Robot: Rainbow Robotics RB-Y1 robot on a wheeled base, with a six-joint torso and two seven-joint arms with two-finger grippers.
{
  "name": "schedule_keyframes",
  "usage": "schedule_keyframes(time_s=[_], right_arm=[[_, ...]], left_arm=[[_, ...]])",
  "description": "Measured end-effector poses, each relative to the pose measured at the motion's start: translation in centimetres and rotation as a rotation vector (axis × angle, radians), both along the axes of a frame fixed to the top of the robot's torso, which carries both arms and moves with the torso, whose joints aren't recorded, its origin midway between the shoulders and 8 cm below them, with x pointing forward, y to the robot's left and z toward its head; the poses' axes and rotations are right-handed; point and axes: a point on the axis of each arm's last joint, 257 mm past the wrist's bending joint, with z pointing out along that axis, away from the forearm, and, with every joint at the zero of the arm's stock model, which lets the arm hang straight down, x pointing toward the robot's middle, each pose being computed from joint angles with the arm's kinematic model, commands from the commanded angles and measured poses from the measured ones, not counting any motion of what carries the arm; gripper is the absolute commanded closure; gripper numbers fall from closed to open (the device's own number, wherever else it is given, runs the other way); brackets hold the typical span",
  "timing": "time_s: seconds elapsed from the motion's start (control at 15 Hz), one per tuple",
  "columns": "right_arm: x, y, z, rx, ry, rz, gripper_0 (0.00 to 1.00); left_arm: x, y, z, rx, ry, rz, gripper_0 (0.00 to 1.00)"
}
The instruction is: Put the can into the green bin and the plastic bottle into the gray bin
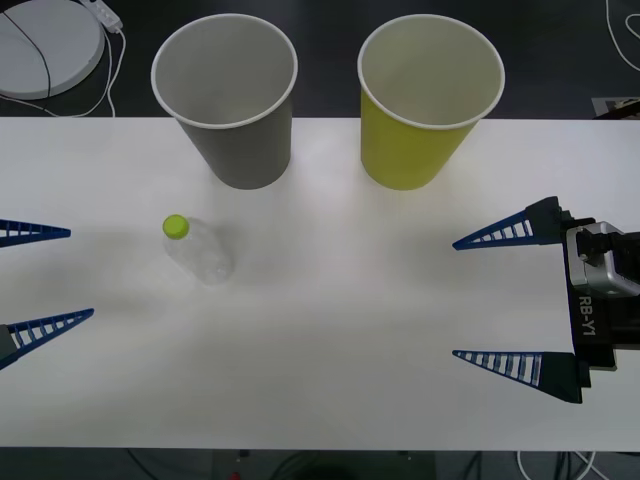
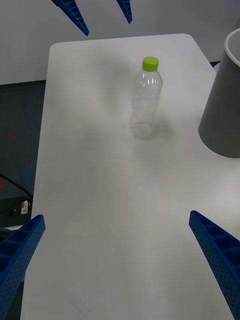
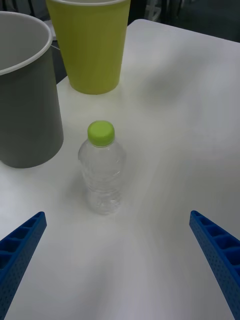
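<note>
On the white table (image 1: 330, 330), toward its far edge, stand the two largest things, a pair of tall tapered paper cups of equal size. The gray bin (image 1: 235, 110) is on the robot's left and the green bin (image 1: 415, 115) on its right, near each other but apart, both upright, both with a white rim and a pale inside. The view from above shows nothing inside either cup.

Nearer the robot and well apart from the gray bin stands the plastic bottle (image 1: 198, 250), upright on the table and much shorter than the cups. Its body is clear and ribbed, and it has a lime-green screw cap. From the left wrist camera the bottle (image 3: 102, 172) stands to the right of the gray bin (image 3: 25, 100) and nearer the viewer, with the green bin (image 3: 90, 45) farther off. From the right wrist camera the bottle (image 2: 145, 100) stands in the open middle of the table, with the gray bin (image 2: 225, 100) off to one side.

At the left edge of the front view, the left gripper (image 1: 35, 280) hangs level with the bottle, its blue ribbed fingers spread wide and pointing inward toward it, holding nothing. Across the table, the right gripper (image 1: 500, 295) is extended from the right edge, its two blue fingers likewise set wide apart and empty, pointing toward the table's middle, with the green bin farther away beyond it.
</note>
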Motion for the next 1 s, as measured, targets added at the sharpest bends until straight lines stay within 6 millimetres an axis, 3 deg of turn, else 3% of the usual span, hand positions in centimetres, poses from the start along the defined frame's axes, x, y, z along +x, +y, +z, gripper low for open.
schedule_keyframes(time_s=[0.53,1.0], right_arm=[[0.0,0.0,0.0,0.000,0.000,0.000,0.00],[0.0,0.0,0.0,0.000,0.000,0.000,0.00]], left_arm=[[0.8,0.0,-2.6,-0.017,-0.057,0.078,0.00],[3.3,-3.1,-4.8,-0.064,-0.094,0.130,0.00]])
